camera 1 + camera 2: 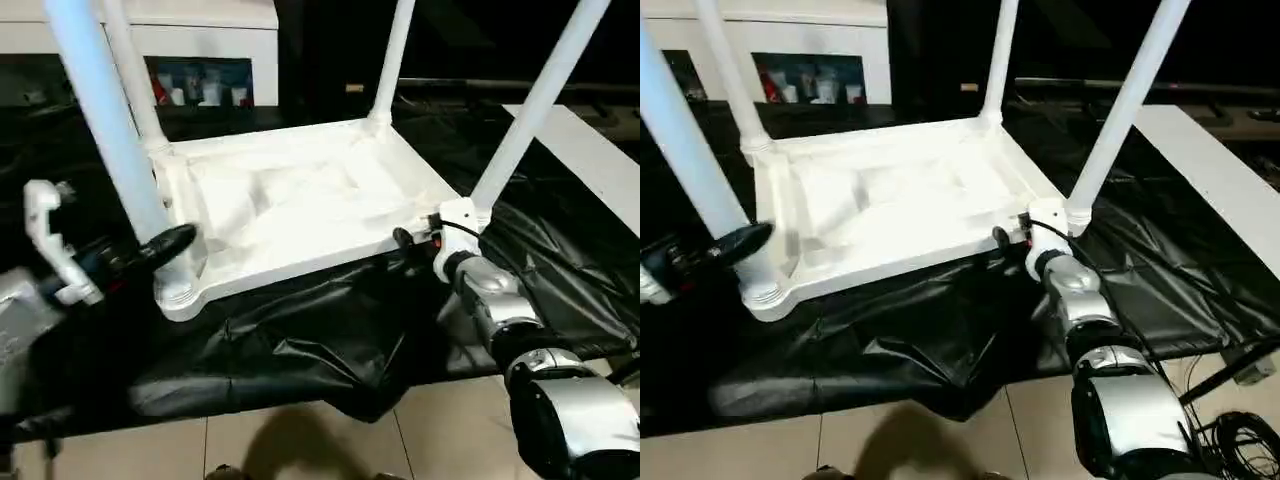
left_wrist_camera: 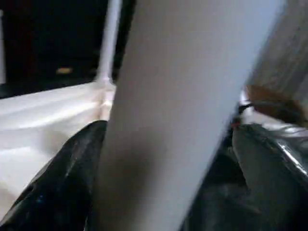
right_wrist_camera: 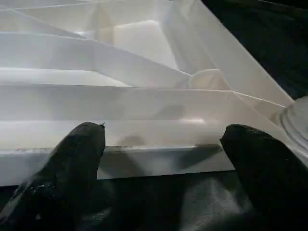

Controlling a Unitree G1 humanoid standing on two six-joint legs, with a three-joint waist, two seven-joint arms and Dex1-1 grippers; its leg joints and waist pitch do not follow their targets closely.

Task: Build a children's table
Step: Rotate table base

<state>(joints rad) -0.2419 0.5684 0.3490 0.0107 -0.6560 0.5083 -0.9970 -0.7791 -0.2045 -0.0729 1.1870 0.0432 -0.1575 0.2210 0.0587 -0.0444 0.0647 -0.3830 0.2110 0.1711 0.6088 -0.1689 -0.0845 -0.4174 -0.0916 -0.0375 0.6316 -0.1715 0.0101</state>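
My left tool point(image 1: 165, 245) is open around the 8 o'clock leg point(image 1: 100, 110); my right tool point(image 3: 163, 159), fingers apart, faces the upturned tabletop point(image 1: 290, 205). A skewed push could unseat that leg.

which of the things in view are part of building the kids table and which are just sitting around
Part of the job:
tabletop, upside down
four legs, e.g. near-left leg
left tool
right tool

Just lying about:
black sheet
white cabinet
cables

Upturned tabletop point(image 1: 290, 215) on black sheet point(image 1: 300, 340), L end effector point(image 1: 165, 245) w/ fingers round near leg point(image 1: 100, 110)
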